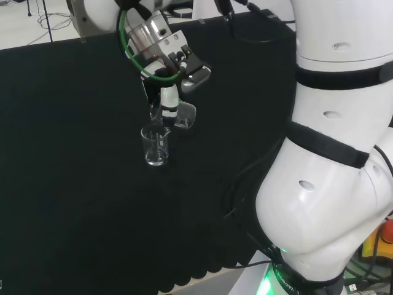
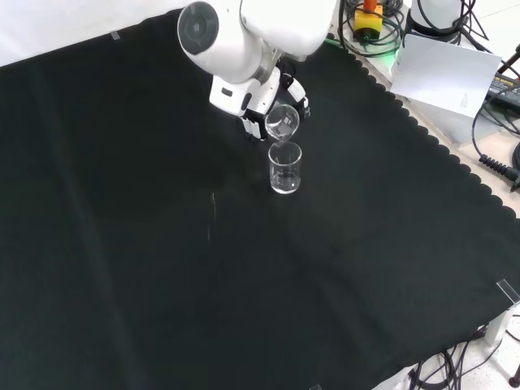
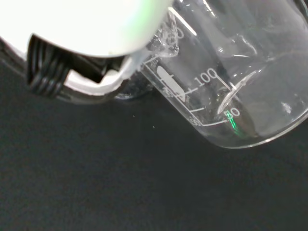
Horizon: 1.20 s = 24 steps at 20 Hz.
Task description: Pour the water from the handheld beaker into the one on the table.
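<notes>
Black cloth [image 2: 146, 268] covers the bench, edge to edge in front view. White arm [image 1: 331, 153] takes up the right of head view; in front view its link w/ round grey cap [image 2: 197, 27] sits at top, above the hand.

Hand [image 1: 167, 98] hangs over the cloth's middle, left of the arm in head view, fingers curled round a clear beaker [image 2: 282, 122]. Held beaker is tipped well over: in front view its mouth faces the camera and downward, lip right above the 2nd beaker's rim. In head view it sits just right of the white finger, tilted, base [image 1: 184, 115] toward the arm. Wrist view: held beaker close up, lying near sideways, printed scale marks on its wall [image 3: 211, 82], black-ribbed hand part [image 3: 48, 72] beside it, cloth below.

Table beaker [image 2: 285, 167] stands upright on the cloth, directly under the held one in front view; in head view [image 1: 155, 145] it's below and slightly left of the hand. Clear glass; can't tell water level in either, nor whether a stream runs between them.
</notes>
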Motion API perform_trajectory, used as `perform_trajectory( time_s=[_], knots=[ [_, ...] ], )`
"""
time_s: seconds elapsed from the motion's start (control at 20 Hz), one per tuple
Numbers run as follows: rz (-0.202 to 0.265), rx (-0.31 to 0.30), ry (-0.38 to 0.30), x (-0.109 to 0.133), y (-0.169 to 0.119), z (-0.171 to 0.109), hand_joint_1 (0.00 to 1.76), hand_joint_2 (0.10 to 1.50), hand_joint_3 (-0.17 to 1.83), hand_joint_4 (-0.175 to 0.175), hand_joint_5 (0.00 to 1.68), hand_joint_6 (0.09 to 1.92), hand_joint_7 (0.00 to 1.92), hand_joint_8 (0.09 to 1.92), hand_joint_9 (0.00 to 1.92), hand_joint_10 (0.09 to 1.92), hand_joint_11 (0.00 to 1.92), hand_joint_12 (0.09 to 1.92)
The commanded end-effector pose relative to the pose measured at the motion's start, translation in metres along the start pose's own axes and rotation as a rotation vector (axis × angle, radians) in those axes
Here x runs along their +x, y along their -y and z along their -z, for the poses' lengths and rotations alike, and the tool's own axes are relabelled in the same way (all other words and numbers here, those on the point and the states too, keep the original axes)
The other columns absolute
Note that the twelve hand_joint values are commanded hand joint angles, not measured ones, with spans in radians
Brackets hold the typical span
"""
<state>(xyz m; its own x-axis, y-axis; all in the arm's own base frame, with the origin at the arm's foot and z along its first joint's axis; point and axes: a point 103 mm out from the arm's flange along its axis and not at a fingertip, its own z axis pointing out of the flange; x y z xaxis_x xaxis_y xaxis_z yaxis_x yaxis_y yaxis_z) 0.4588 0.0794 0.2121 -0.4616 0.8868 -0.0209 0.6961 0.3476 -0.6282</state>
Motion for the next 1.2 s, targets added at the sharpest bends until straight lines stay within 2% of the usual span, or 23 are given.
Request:
perform_trajectory(
  time_s=[0.05,0.35,0.85,1.2],
  knots=[
    [0.05,-0.066,-0.048,-0.0088,0.0059,-0.001,1.32,0.55,0.82,-0.175,1.27,0.72,1.33,0.69,1.65,0.57,1.4,0.64],
    [0.069,-0.093,-0.055,-0.014,0.0101,0.0009,1.32,0.56,0.82,-0.175,1.27,0.72,1.33,0.69,1.65,0.57,1.4,0.64],
    [0.08,-0.103,-0.056,-0.0149,0.0118,0.0,1.32,0.56,0.81,-0.175,1.27,0.72,1.33,0.69,1.64,0.57,1.39,0.64],
    [0.108,-0.167,-0.075,-0.0187,0.0142,-0.0028,1.32,0.56,0.81,-0.175,1.27,0.72,1.33,0.69,1.64,0.57,1.39,0.64]
  ],
)
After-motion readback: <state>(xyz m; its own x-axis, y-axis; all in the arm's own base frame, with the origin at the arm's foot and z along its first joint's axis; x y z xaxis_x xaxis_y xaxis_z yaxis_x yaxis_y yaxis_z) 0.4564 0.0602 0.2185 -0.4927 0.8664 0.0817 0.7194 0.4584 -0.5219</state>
